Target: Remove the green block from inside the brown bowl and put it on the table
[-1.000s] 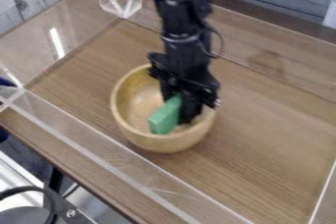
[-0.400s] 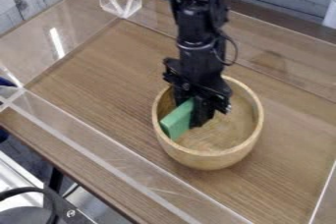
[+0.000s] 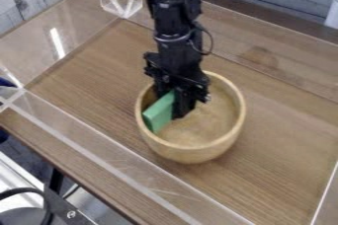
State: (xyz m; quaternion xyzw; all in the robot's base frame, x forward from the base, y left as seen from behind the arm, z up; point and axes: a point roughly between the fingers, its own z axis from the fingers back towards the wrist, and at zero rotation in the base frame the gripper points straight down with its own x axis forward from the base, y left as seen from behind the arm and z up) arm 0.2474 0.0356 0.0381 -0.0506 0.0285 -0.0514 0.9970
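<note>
The brown bowl (image 3: pixel 199 150) sits on the table (image 3: pixel 93 71) near the middle, slightly towards the front. Inside it the green block (image 3: pixel 160 116) stands tilted, its lower end against the bowl's left inner wall. My gripper (image 3: pixel 176 99) reaches straight down into the bowl from the black arm and is shut on the block's upper end. The block's top is hidden between the fingers.
Clear acrylic walls border the tabletop; the front one (image 3: pixel 132 175) runs close to the bowl. A small clear stand (image 3: pixel 126 2) is at the back. Black cables (image 3: pixel 46 209) lie outside at the lower left.
The gripper, still shut on the green block, swung right and then back a little to the left. The bowl shifted along the table with it.
</note>
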